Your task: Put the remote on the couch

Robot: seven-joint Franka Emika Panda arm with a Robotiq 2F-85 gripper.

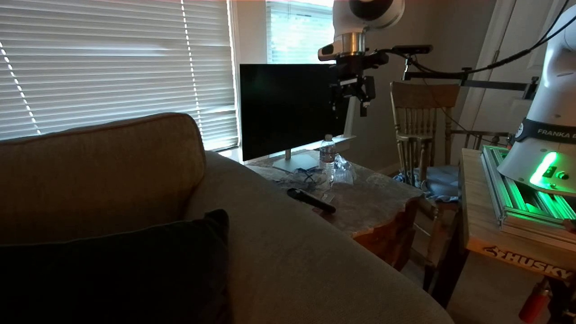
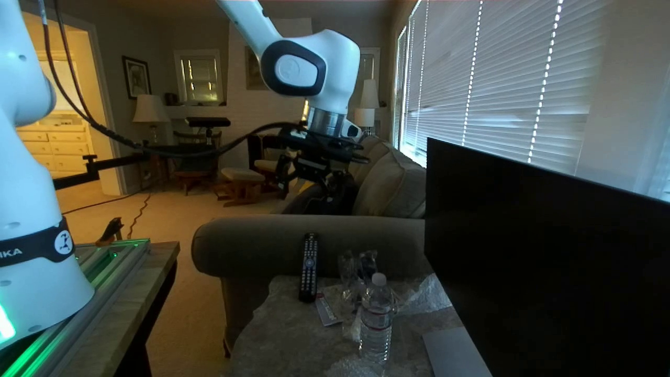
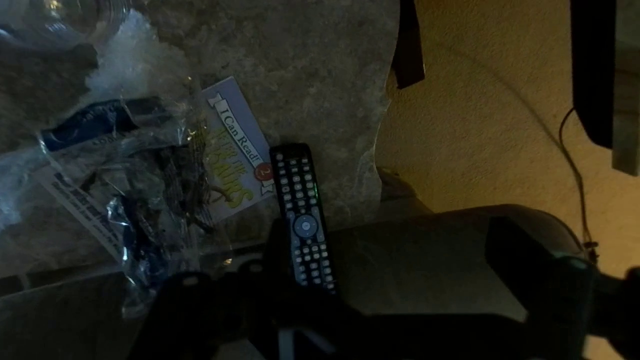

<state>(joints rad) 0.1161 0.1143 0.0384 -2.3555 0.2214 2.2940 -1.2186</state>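
Observation:
The remote [image 1: 311,200], a slim black bar with rows of buttons, lies at the edge of the side table beside the couch arm. In an exterior view the remote [image 2: 309,268] reaches from the tabletop up against the couch [image 2: 251,243]. The beige couch [image 1: 279,256] has a dark cushion [image 1: 117,274]. My gripper [image 1: 350,107] is open, empty and well above the remote, pointing down; it also shows in an exterior view [image 2: 308,187]. In the wrist view the remote [image 3: 300,200] lies by the left finger of the gripper [image 3: 390,230], which hides its lower end.
On the side table [image 1: 373,202] stand a water bottle [image 2: 376,319] and a black TV screen [image 2: 523,251]. Plastic wrapping [image 3: 150,175] and a small booklet [image 3: 232,150] lie beside the remote. A wooden chair [image 1: 425,117] stands behind the table.

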